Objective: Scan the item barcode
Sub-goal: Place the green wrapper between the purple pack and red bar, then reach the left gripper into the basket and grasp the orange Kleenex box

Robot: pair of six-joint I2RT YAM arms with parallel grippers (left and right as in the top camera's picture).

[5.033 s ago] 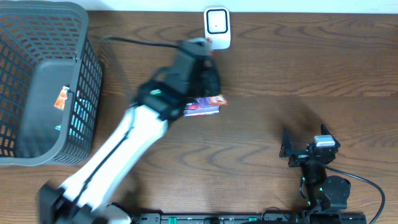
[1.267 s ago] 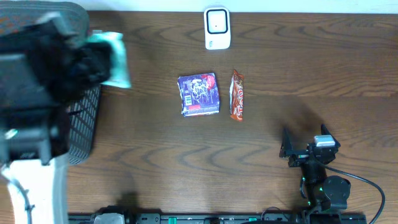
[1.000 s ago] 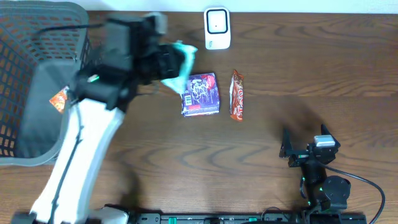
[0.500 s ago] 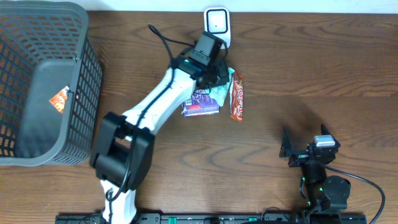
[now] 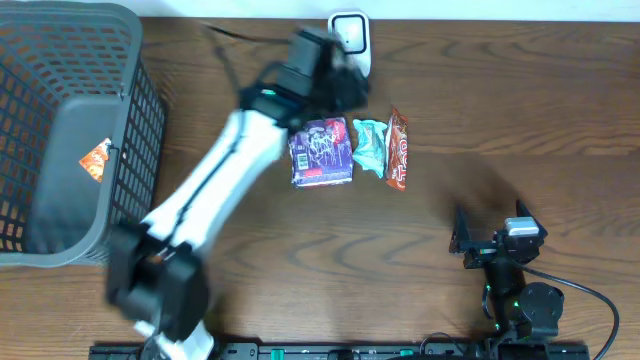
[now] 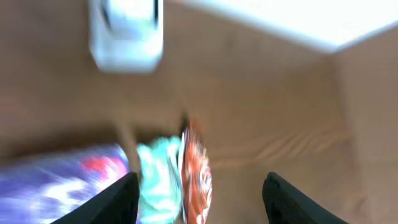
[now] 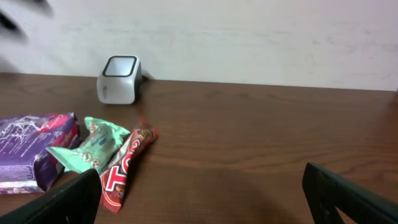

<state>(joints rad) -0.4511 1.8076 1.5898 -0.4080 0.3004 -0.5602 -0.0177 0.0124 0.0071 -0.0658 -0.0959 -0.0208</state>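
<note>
The white barcode scanner stands at the table's far edge, also in the wrist views. In front of it three items lie side by side: a purple packet, a teal packet and a red bar. My left gripper hovers between scanner and items, blurred. It is open, with nothing between its fingers. My right gripper rests open near the front right, pointing at the far edge, right of the items.
A grey mesh basket fills the left side, with an orange packet inside. The left arm stretches diagonally from the front left across the table. A wall runs behind the scanner.
The left arm swung from the basket to the table with the teal packet and let it go between the purple packet and the red bar. The bar slid slightly right; the gripper opened and lifted back.
</note>
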